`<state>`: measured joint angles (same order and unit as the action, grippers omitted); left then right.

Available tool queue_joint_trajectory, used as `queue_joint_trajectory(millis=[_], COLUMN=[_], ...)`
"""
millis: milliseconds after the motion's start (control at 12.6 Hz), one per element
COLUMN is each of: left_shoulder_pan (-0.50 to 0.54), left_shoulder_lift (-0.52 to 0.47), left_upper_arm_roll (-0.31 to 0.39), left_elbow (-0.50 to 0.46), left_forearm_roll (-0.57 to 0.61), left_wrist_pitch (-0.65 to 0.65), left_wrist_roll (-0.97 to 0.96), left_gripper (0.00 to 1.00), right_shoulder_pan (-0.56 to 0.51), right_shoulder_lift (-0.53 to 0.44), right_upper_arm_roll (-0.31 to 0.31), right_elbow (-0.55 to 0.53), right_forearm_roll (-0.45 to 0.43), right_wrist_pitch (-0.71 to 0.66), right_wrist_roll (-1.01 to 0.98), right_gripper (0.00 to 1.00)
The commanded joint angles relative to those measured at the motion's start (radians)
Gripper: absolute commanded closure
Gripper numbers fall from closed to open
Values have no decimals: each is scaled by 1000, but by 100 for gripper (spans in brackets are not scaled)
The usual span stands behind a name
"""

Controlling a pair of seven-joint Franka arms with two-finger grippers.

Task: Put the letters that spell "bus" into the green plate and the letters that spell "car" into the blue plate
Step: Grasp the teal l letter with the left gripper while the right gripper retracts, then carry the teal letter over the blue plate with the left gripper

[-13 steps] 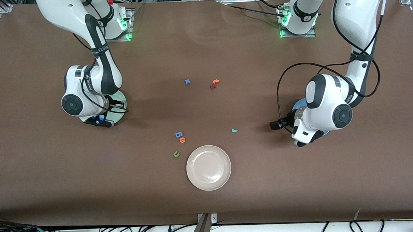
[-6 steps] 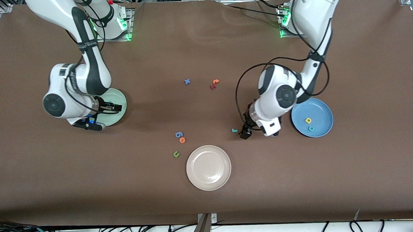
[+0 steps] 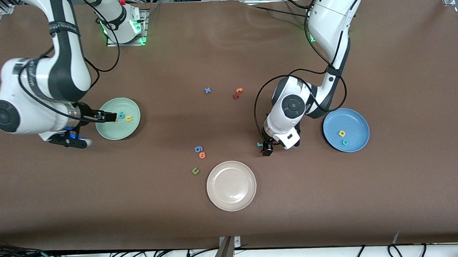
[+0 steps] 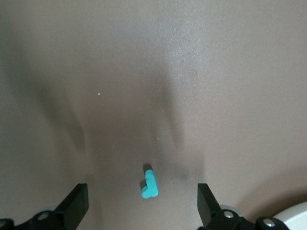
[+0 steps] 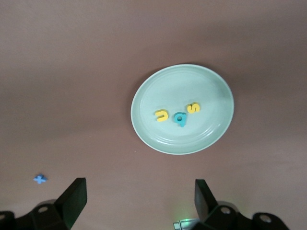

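The green plate (image 3: 115, 131) holds the teal "b" (image 3: 121, 115), a yellow "u" (image 3: 128, 118) and a yellow "s" (image 5: 193, 108). My right gripper (image 3: 110, 117) hangs high over that plate's rim, open and empty; in the right wrist view the plate (image 5: 182, 139) lies far below the right gripper (image 5: 139, 196). The blue plate (image 3: 352, 117) holds the yellow "a" (image 3: 342, 133) and teal "c" (image 3: 344, 142). The teal "r" (image 3: 259, 144) lies on the table between the plates. My left gripper (image 3: 267, 149) is low beside it and open, with the "r" (image 4: 150, 184) between the spread fingers (image 4: 76, 208).
A beige-white plate (image 3: 232, 200) sits nearer the front camera. A blue "g" (image 3: 198, 148), an orange "o" (image 3: 202, 155) and a green "u" (image 3: 195, 170) lie beside it. A blue "x" (image 3: 207, 90), an orange "t" (image 3: 239, 90) and a red letter (image 3: 235, 96) lie farther back.
The right gripper opened and rose away from the green plate, uncovering the letters in it. The left arm swung from over the blue plate down to the teal "r".
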<state>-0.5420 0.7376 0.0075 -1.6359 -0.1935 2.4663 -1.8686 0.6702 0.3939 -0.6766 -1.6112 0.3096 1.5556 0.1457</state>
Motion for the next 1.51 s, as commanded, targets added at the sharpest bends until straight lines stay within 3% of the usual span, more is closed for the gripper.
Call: queue_joint_trajectory(millis=[0, 238, 317, 396, 555, 714, 872, 951, 1110, 1269, 1427], left_shoulder_pan=[-27, -42, -45, -47, -52, -53, -55, -55, -56, -56, -59], left_shoulder_lift=[39, 72, 85, 89, 89, 89, 89, 89, 89, 89, 89], left_upper_arm_roll=[19, 19, 19, 19, 20, 26, 29, 31, 29, 29, 29], left_elbow=[42, 74, 85, 90, 90, 90, 90, 90, 90, 90, 88], left_forearm_roll=[54, 100, 101, 100, 101, 101, 101, 103, 121, 121, 124], left_wrist_pitch=[-13, -15, -15, -15, -20, -26, -43, -43, -43, -43, -43], left_wrist_roll=[-70, -122, -135, -135, -135, -147, -147, -147, -156, -156, -156], left_gripper=[0, 1, 2, 3, 8, 20, 37, 43, 57, 71, 87], right_shoulder_pan=[-9, -38, -76, -134, -323, -446, -651, -714, -718, -718, -716], right_shoulder_lift=[13, 9, 9, 9, 5, -23, -47, -61, -102, -183, -193], right_upper_arm_roll=[-40, -46, -32, 21, 228, 386, 654, 748, 756, 756, 755], right_elbow=[149, 229, 238, 267, 297, 312, 309, 303, 224, 64, 51], right_forearm_roll=[14, 17, 19, 16, -26, -175, -324, -383, -386, -385, -376], right_wrist_pitch=[-92, -95, -89, -89, -88, -86, -80, -66, 16, 166, 179], right_wrist_roll=[-21, -34, -38, -46, -67, -69, -75, -75, -74, -74, -61], right_gripper=[1, 1, 1, 1, 0, 0, 0, 0, 1, 1, 1])
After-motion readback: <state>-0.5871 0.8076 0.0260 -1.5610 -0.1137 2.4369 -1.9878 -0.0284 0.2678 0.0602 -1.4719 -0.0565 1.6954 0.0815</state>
